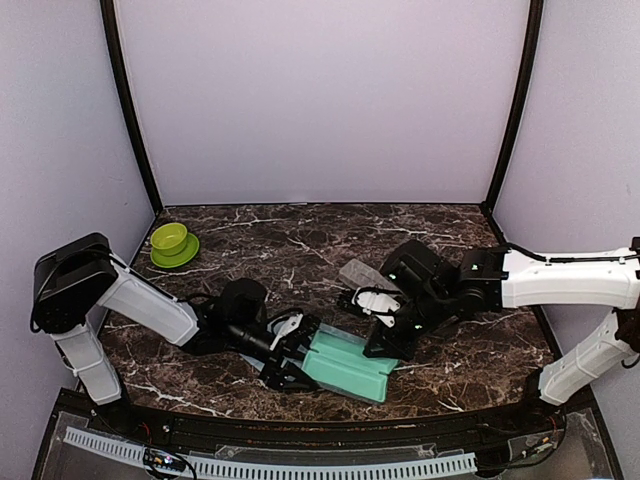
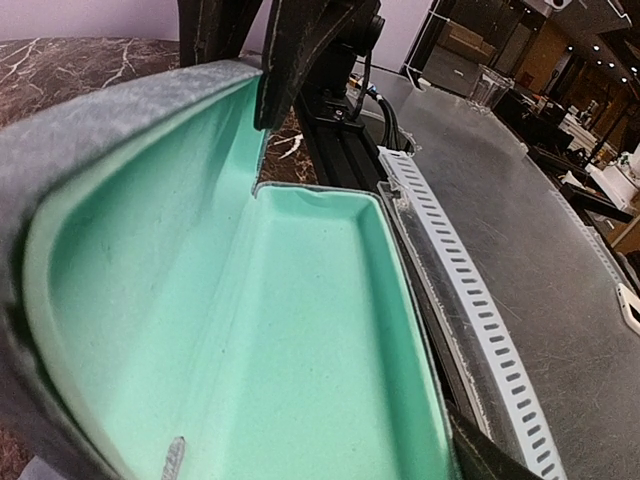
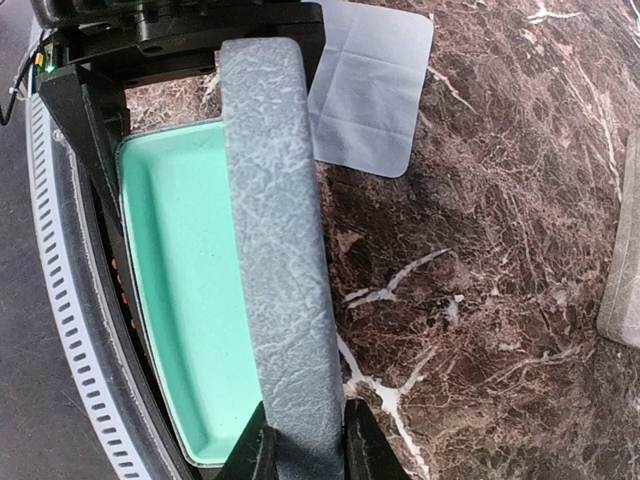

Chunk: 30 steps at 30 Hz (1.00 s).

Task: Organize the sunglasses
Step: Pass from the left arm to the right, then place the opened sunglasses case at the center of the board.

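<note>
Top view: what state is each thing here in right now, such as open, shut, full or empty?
Glasses case: open, teal inside empty.
Cloth: spread flat, unfolded.
Green bowl: upright, seemingly empty.
Right gripper: shut, pinching the case's lid.
Left gripper: clamped across the case's base.

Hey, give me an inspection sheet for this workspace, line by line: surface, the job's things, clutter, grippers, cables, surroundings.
Surface: dark marble table, veined white.
Job's things: sunglasses, nothing seen; grey case is open, its teal lining bare.
Clutter: green bowl back left; pale cloth beside the case.
Grippers: right gripper pinches the case's lid edge; left gripper straddles the case, grip unclear.
Cables: black cable along the right arm.
Surroundings: lilac walls; slotted white strip at the near edge.
</note>
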Motion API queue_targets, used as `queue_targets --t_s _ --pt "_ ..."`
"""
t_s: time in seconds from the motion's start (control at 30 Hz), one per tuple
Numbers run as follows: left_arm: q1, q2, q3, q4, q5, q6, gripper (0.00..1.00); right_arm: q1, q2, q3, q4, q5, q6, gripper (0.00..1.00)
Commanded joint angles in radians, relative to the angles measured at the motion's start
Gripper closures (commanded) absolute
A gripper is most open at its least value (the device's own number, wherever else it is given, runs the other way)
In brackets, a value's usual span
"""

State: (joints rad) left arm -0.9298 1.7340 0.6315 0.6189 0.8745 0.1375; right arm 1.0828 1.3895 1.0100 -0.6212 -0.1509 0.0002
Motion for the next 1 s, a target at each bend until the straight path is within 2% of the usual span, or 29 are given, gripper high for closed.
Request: queue_targets --t_s 0.0,0.13,0.2,0.3,0.43,0.53,0.6,0.77,0.97 --pt "0.006 0.012 0.029 0.063 0.0 0.006 0.85 0.0 -0.001 0.007 0.015 0.062 0.05 0.91" --pt "0.011 0.019 0.026 0.073 -0.019 0.002 0.64 0.0 0.008 0.018 -0.019 0.099 0.06 0.91" --pt "0.014 0.01 0.018 0.072 -0.044 0.005 0.47 0.0 0.011 0.018 -0.034 0.133 0.063 0.92" --pt "0.019 -0.014 -0.01 0.084 -0.096 0.013 0.29 -0.006 0.017 0.015 -0.048 0.18 0.066 0.92" --pt "0.033 -0.046 -0.04 0.085 -0.158 0.014 0.18 -0.017 0.033 0.019 -0.065 0.215 0.065 0.92" --pt "0.037 -0.052 -0.05 0.083 -0.174 0.014 0.15 -0.02 0.037 0.024 -0.063 0.211 0.06 0.93" --pt "0.037 -0.047 -0.048 0.079 -0.176 0.007 0.03 -0.021 0.033 0.026 -0.056 0.193 0.057 0.93" --pt "0.037 -0.054 -0.058 0.091 -0.207 -0.014 0.01 -0.026 0.035 0.034 -0.062 0.223 0.063 0.93" --pt "0.038 -0.156 -0.101 0.061 -0.425 -0.029 0.01 -0.058 0.087 0.056 -0.065 0.344 0.077 0.91"
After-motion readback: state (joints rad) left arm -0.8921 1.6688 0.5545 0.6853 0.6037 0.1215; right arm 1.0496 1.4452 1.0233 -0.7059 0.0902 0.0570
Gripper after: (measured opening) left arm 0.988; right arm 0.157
